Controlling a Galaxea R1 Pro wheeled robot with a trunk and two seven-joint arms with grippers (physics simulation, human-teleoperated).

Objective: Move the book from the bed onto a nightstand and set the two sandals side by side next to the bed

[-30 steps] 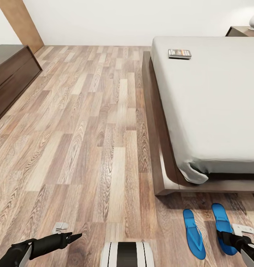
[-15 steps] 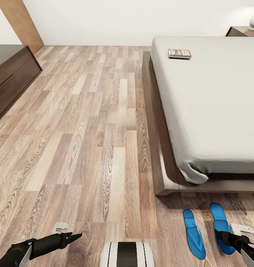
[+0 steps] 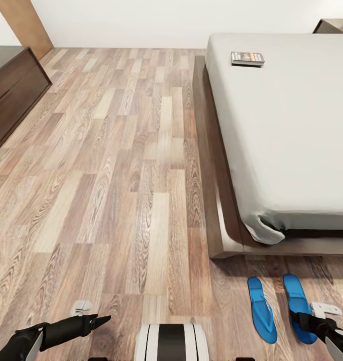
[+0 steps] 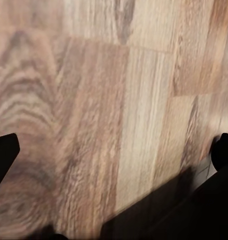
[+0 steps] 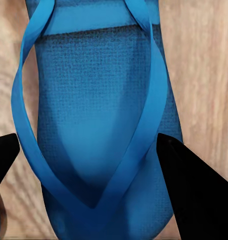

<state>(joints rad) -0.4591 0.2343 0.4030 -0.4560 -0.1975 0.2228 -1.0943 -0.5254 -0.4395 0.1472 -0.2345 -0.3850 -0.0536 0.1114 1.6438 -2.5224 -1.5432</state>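
My right fingers [image 5: 89, 165] stood wide apart, straddling one blue sandal [image 5: 94, 125] without clamping it; my left fingers [image 4: 114, 160] were spread above bare floor [image 4: 94, 100].

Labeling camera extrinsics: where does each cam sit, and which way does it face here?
Head view: high on the robot, looking forward and down at wood floor, bed, book; both arms and the base show.
Left wrist view: on the left arm, facing bare floor; left hand fingertips at the edges.
Right wrist view: on the right arm, close above the right sandal; right hand fingers open.
Shared: head and right wrist views both show the right sandal.
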